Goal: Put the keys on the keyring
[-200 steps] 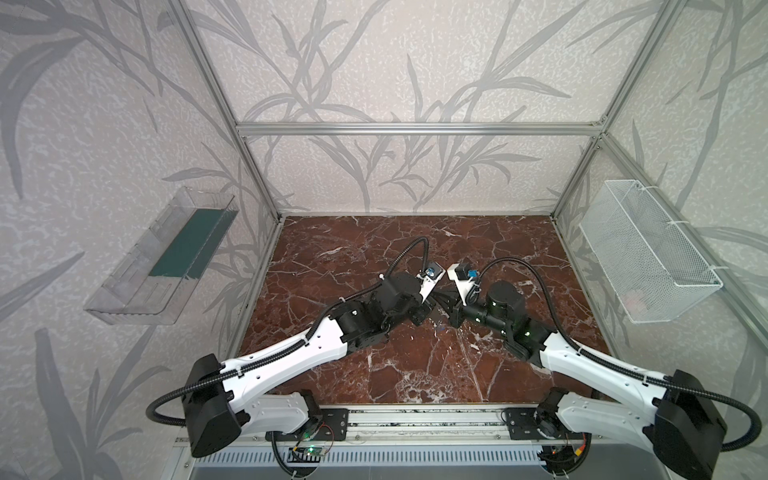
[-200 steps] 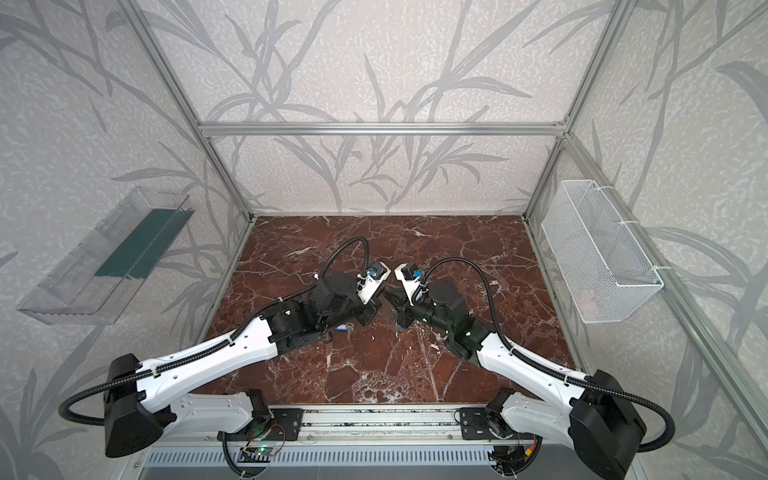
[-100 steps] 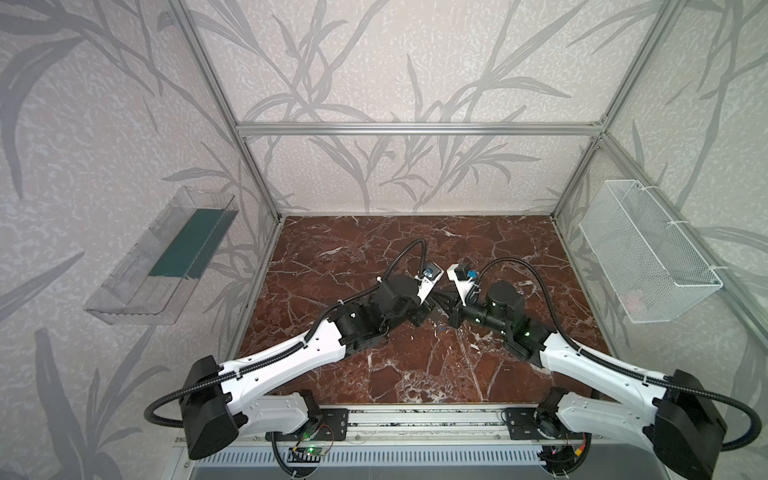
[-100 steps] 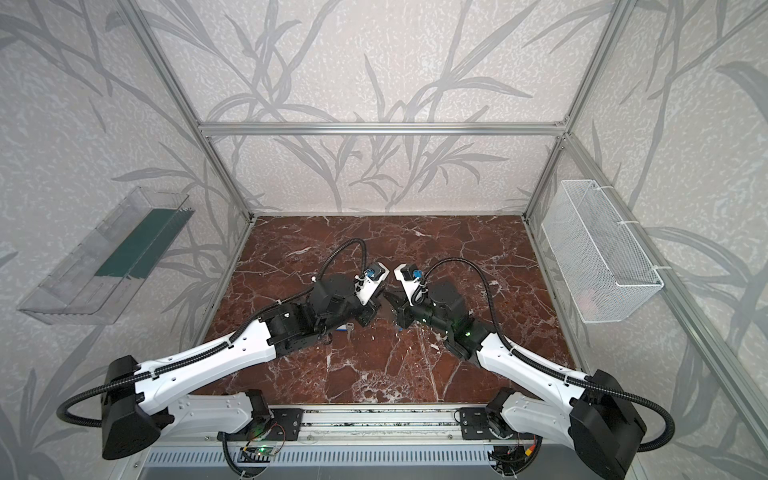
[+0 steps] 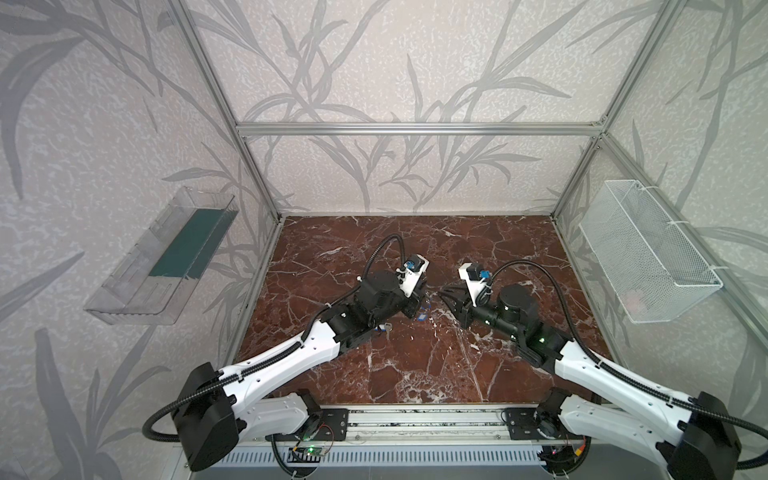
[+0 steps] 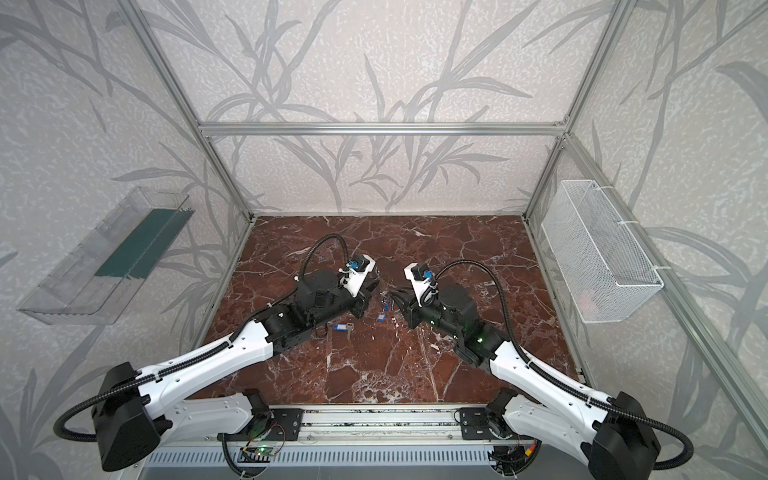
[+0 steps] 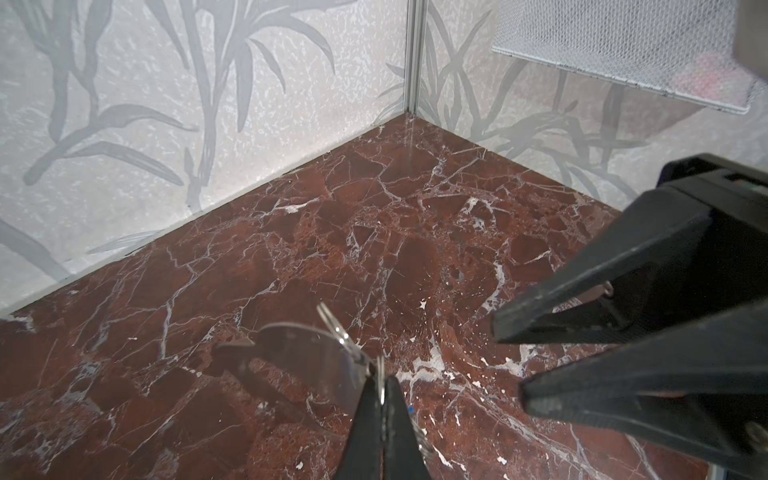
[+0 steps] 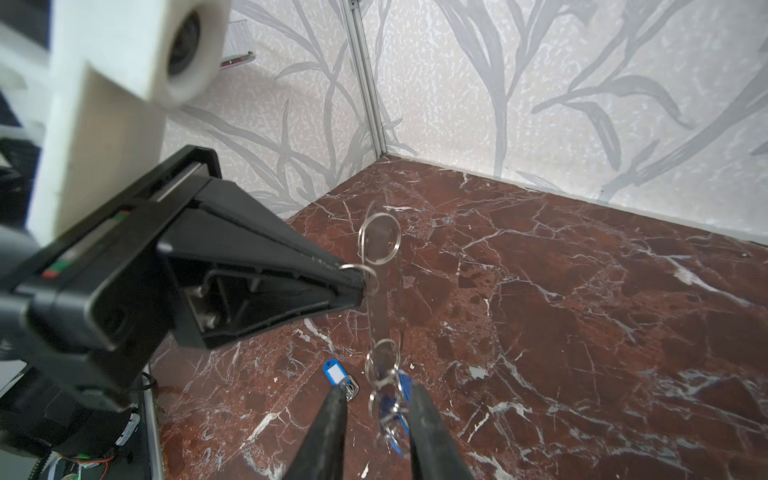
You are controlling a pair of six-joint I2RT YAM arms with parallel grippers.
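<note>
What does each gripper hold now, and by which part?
The left gripper is shut on the keyring, gripping its thin edge. The right gripper is open, jaws short of the hanging keys, and holds nothing.

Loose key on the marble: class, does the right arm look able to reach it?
Probably yes: the loose key lies on marble near the open right hand, though the hanging keys in front of it crowd the way.

The grey metal keyring (image 8: 377, 299) is held upright, edge-on, clear of the bench (image 8: 540, 311). Blue-tagged keys (image 8: 394, 405) dangle from its lower end. One loose key (image 8: 333, 371) lies flat on the bench.
</note>
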